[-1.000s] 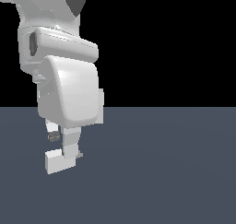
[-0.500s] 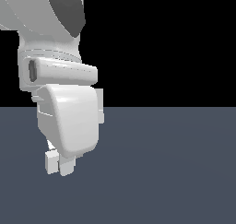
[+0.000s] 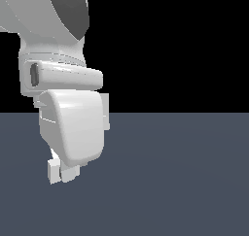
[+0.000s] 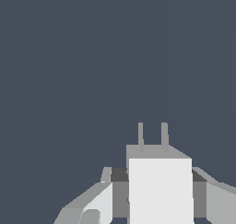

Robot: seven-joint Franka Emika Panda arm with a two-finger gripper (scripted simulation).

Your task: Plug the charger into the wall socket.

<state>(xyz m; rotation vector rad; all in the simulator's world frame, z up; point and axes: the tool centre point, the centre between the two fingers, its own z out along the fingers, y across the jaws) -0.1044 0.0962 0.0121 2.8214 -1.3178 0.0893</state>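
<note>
Arm: one white Franka arm (image 3: 63,84), filling the exterior view's left and reaching down toward the floor.
Gripper: one gripper (image 4: 154,195); in the wrist view its two fingers (image 4: 92,202) sit flush against either side of a white block, closed in only as far as the block's width allows.
Charger: one charger (image 4: 160,186), a white rectangular block held between the fingers, its pronged end pointing away from the wrist.
Prongs: two short grey prongs (image 4: 152,135), side by side, upright and parallel, sticking out of the block's far end over bare floor.
Charger in exterior view: small white pieces (image 3: 61,171) show just below the hand's casing; which part is finger and which is block cannot be told there.
Floor: one flat dark blue-grey surface (image 3: 185,181), under the hand in both views.
Backdrop: plain black above the floor line in the exterior view.
Wall socket: partly seen in the exterior view, a pale upright block behind the hand's right edge.
</note>
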